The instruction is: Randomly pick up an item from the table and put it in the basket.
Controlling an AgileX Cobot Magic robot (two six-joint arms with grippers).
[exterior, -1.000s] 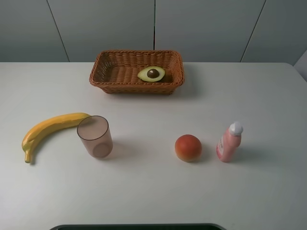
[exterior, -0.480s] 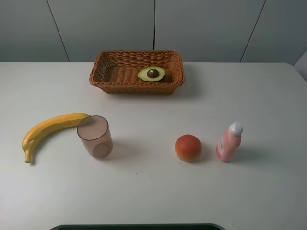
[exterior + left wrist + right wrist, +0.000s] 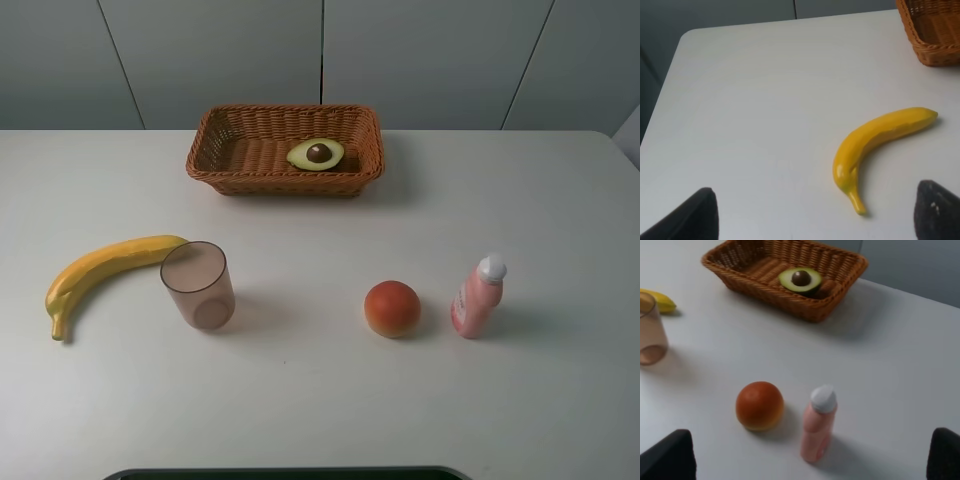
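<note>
The halved avocado [image 3: 316, 154] lies inside the wicker basket [image 3: 210, 160], cut side up with the brown pit showing, toward the right half of the basket floor. It is far ahead of the right gripper [image 3: 810, 460], beyond the red-orange fruit [image 3: 759, 405] and the pink bottle [image 3: 818, 424], which stand upright side by side, close in front of this gripper. The fingers [image 3: 667, 456] of the right gripper are spread wide apart and hold nothing. The left gripper [image 3: 815, 215] is also spread wide, with nothing between its fingertips; the yellow banana [image 3: 877, 142] lies on the white table [image 3: 320, 400] just in front of it. A translucent brownish cup [image 3: 198, 285] stands beside the banana's tip.
</note>
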